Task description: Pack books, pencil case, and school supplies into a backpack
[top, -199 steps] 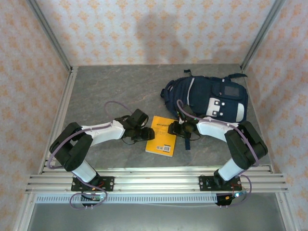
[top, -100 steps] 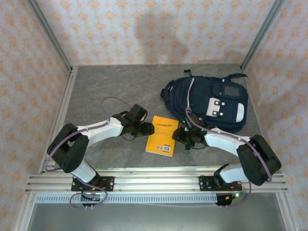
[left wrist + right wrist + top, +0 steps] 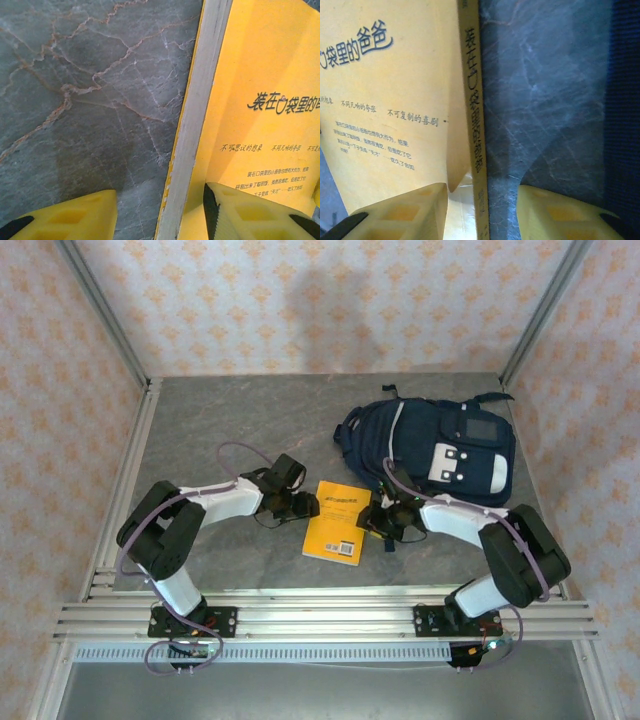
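Straddling the large orange-yellow softcover book (image 3: 336, 523) from both sides, I have my left gripper (image 3: 303, 505) at its left edge and my right gripper (image 3: 372, 518) at its right edge, as the overhead view shows. The book lies flat on the grey marbled surface (image 3: 230, 430), near the big navy-blue fabric backpack (image 3: 440, 450) with its pale stripe and white patches, which lies further back on the right. My left wrist camera adds what the overhead cannot. The pale page block runs up between my yellow fingers (image 3: 75, 217), one over bare surface, the other over the cover, jaws apart and gripping nothing. My right wrist camera shows the printed spine between that gripper's fingers (image 3: 400, 215), likewise apart. It also shows the cover lying flat, with a pale glare near the spine, and navy fabric along the right edge.
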Robot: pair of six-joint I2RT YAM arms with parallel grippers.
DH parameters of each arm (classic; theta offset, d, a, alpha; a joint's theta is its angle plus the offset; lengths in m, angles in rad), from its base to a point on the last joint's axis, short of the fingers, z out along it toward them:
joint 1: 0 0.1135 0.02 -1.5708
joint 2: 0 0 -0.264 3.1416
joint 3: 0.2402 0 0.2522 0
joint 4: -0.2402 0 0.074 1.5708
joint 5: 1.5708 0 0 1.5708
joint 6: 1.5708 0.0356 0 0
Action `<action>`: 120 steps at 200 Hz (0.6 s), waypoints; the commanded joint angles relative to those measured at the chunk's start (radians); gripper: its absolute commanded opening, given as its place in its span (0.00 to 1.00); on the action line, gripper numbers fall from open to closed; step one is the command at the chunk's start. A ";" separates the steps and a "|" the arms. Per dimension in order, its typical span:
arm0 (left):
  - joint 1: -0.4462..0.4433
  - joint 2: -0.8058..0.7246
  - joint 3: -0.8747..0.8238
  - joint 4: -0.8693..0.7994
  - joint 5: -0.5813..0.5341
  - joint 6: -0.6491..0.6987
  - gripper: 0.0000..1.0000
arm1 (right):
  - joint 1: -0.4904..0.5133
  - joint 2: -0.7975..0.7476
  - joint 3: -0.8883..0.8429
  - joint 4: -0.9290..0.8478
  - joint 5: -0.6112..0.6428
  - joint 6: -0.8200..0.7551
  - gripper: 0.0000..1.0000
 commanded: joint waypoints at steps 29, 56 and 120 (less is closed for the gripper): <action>-0.008 0.026 -0.053 0.112 0.092 -0.043 0.42 | 0.034 0.050 0.059 0.075 -0.120 -0.077 0.40; -0.022 0.030 -0.067 0.153 0.128 -0.058 0.40 | 0.034 0.049 0.054 0.052 -0.106 -0.091 0.40; -0.048 0.034 -0.072 0.187 0.165 -0.079 0.26 | 0.034 0.061 0.002 0.292 -0.250 0.065 0.45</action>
